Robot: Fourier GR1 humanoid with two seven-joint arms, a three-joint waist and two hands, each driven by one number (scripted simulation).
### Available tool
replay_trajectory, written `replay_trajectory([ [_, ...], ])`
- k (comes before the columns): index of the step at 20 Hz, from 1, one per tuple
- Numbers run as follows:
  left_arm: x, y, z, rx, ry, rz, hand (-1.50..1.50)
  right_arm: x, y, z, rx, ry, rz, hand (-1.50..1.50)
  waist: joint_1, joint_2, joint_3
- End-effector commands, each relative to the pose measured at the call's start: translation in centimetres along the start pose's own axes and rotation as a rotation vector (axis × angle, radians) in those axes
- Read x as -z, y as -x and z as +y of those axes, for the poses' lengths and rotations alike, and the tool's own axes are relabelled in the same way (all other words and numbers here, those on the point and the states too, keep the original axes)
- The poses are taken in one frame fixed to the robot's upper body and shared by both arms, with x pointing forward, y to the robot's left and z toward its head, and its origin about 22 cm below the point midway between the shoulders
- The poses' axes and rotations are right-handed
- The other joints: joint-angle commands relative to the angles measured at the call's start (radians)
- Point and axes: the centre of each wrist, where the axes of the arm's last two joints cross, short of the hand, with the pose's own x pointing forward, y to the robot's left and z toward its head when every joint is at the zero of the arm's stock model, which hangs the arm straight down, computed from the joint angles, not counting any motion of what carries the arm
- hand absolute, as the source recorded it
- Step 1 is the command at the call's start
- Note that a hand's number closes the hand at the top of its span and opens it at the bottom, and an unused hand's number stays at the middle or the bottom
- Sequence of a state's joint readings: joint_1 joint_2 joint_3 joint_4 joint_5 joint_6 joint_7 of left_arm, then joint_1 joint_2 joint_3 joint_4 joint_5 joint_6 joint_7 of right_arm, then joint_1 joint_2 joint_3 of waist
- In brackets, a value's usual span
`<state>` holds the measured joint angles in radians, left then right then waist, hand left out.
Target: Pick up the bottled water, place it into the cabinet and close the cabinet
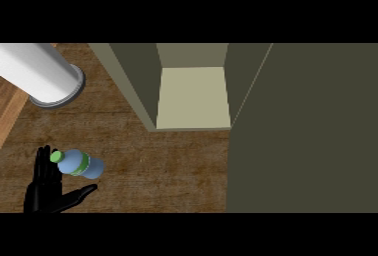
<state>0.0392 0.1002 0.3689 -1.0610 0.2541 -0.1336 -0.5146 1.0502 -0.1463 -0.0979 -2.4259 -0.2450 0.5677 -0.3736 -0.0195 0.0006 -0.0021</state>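
Head view: a steep look down on a brown wooden counter (pixel 170 165), with an olive cabinet (pixel 136 85) standing open at centre.
Bottled water: the pale blue bottled water (pixel 81 165) is at the counter's lower left, well apart from the cabinet. Its green cap (pixel 55 156) points to the upper left and a green band circles its middle. Whether it lies flat or only tilts cannot be told.
Left hand: the black left hand (pixel 46 197) shows at the lower edge, fingers (pixel 44 167) straight and pointing up the view, thumb (pixel 83 191) spread out to the right (an open hand, curled round nothing).
Bottle and fingers: the bottle sits just right of the fingers and above the thumb, in the fork between the two. Its cap is at the fingers' edge, though actual contact cannot be made out.
Cabinet: a pale shelf (pixel 193 95) shows inside between dark walls, and the cabinet door (pixel 303 130), swung open, fills the view's right side.
White cylinder: a large white cylinder (pixel 37 70) with a grey rim lies at upper left, well apart from the bottle.
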Motion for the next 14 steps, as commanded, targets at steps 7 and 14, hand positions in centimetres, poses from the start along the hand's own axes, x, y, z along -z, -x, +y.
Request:
replay_trajectory([
  [7,1.8,2.7,0.8,-0.106,-0.006,-0.001,-1.50,1.0,-3.6,0.7,-0.003,-0.011,-0.074,-1.50,0.005,0.005,-0.001],
  [14,2.0,4.0,-0.5,-0.237,0.049,-0.044,-1.50,-0.1,-2.8,0.2,-0.018,-0.018,-0.083,-1.50,-0.001,0.000,0.000],
])
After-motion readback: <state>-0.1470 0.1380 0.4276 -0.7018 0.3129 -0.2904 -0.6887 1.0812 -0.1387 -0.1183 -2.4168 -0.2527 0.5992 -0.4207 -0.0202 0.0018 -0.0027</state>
